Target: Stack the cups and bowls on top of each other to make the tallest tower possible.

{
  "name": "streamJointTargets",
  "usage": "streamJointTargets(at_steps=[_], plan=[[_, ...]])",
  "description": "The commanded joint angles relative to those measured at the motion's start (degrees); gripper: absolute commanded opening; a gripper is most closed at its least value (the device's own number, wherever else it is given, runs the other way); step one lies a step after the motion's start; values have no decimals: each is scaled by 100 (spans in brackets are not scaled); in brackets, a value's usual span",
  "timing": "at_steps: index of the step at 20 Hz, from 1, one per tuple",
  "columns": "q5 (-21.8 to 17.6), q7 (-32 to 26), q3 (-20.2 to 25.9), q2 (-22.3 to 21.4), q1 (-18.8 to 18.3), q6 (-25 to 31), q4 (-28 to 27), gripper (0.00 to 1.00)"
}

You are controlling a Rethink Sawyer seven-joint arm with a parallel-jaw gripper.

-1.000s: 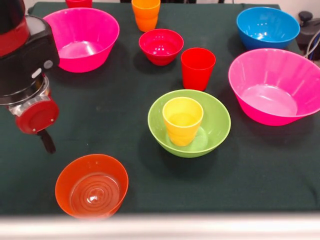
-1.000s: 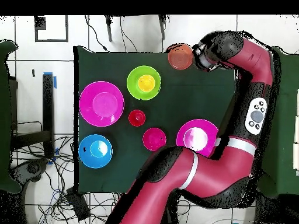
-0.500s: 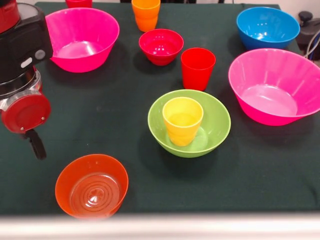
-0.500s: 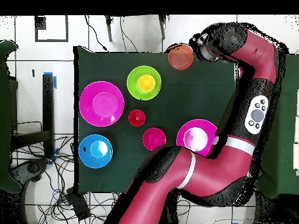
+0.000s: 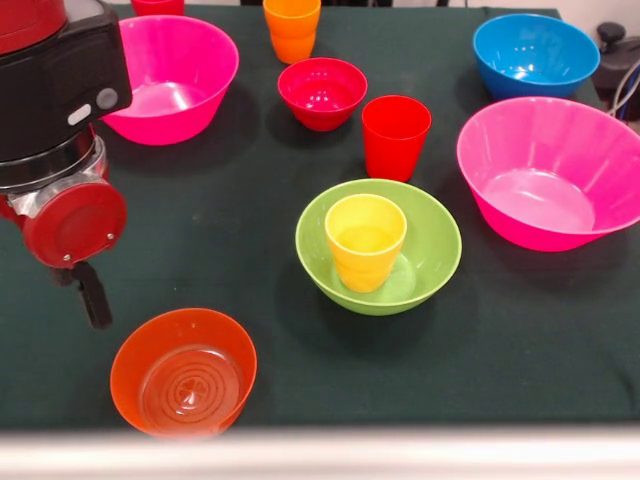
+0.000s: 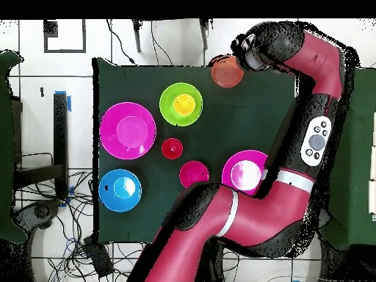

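Tower barely begun: yellow cup [image 5: 365,241] stands in green bowl [image 5: 427,255]; orange bowl [image 5: 184,372] and the rest lie loose. Gripper [image 5: 92,294] hovers beside orange bowl, jaws' state unclear

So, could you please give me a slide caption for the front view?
Gripper beside the empty orange bowl; yellow cup upright in the lime-green bowl.

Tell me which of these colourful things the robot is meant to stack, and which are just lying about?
For the stacking job:
- lime-green bowl with the yellow cup standing in it
- orange bowl
- red cup
- orange cup
- crimson bowl
- blue bowl
- two pink bowls

Just lying about:
- cables on the floor beside the table
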Motion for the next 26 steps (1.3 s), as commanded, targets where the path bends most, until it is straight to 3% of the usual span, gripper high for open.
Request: streamJointTargets(at_steps=[1, 14, 23, 26], plan=[[-318, -613, 604, 381, 189, 426, 164, 100], [-469, -708, 557, 673, 199, 103, 157, 100], [-295, -882, 776, 556, 197, -239, 272, 100], [-401, -849, 726, 639, 203, -217, 219, 100]])
